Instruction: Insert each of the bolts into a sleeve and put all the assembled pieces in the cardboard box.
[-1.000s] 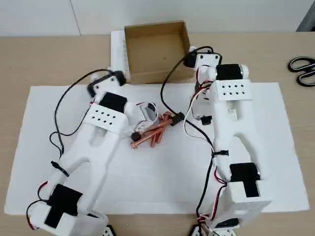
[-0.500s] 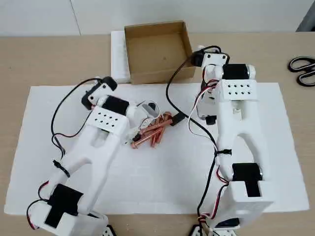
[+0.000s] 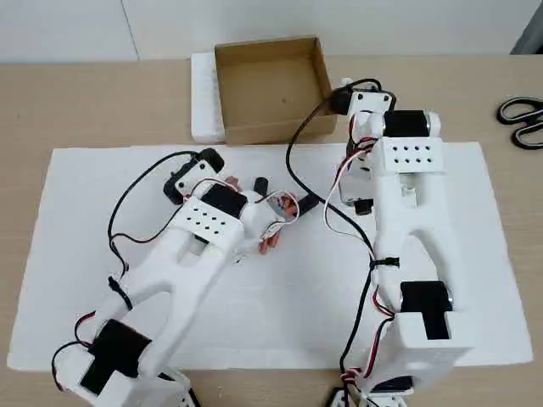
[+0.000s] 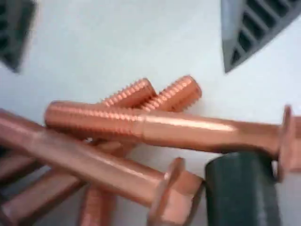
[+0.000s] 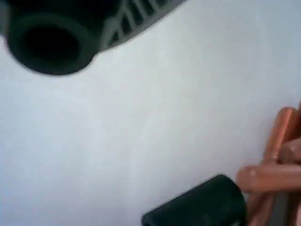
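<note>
Several copper bolts (image 4: 155,129) lie heaped on the white foam; in the high view a few ends (image 3: 271,242) stick out from under the left arm. My left gripper (image 4: 122,66) hangs open just above the heap, one grey finger (image 4: 256,30) on each side. A black sleeve (image 4: 240,188) lies against a bolt head. My right gripper (image 3: 355,170) sits under its arm near the box corner, shut on a black sleeve (image 5: 47,42) whose bore faces the camera. Another black sleeve (image 5: 200,205) lies by the bolt ends (image 5: 277,160). The cardboard box (image 3: 271,85) stands open behind.
A white foam sheet (image 3: 85,254) covers the table's middle. A small black cylinder (image 3: 260,183) lies beside the left wrist. Black cables (image 3: 293,161) cross between the arms. Scissors (image 3: 522,119) rest at the far right, and a white block (image 3: 204,93) adjoins the box.
The left arm has swung right and now covers most of the bolt pile. The right arm shifted slightly right a second ago and has since held still.
</note>
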